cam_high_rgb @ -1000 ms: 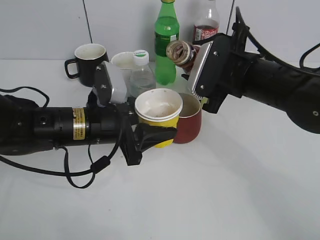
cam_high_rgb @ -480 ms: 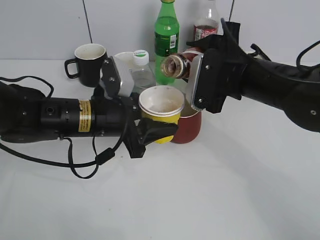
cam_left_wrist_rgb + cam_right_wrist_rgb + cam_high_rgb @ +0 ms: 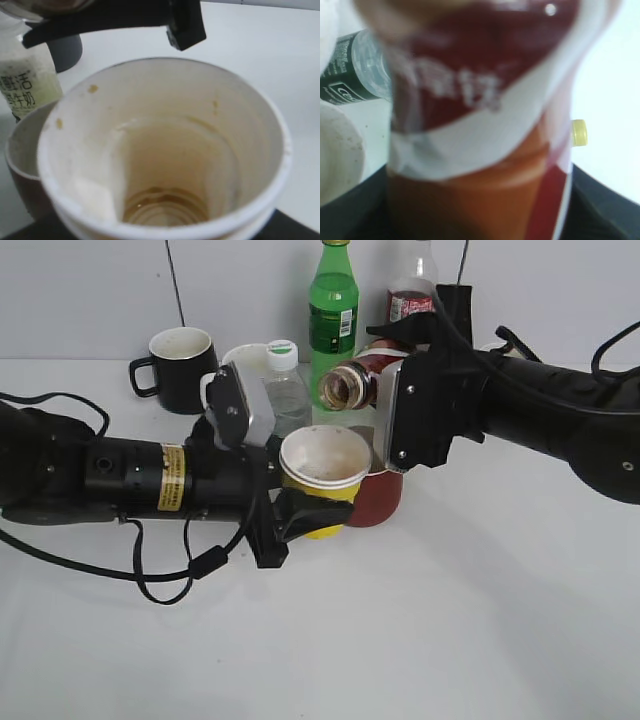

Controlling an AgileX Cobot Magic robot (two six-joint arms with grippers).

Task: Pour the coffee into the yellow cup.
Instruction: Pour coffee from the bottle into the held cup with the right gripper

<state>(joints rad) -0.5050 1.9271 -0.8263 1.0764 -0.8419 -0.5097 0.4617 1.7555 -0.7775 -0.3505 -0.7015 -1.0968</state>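
Jaws hold coffee bottle (image 3: 358,381) sideways, mouth leftward.

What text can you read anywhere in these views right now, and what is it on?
"鲜活" above smaller characters, only partly legible: label of the small clear bottle.
White lettering on the coffee bottle: blurred, unreadable.
Red label on the cola bottle: too small.
Green bottle label: too small.
Yellow sticker on the left arm: unreadable.
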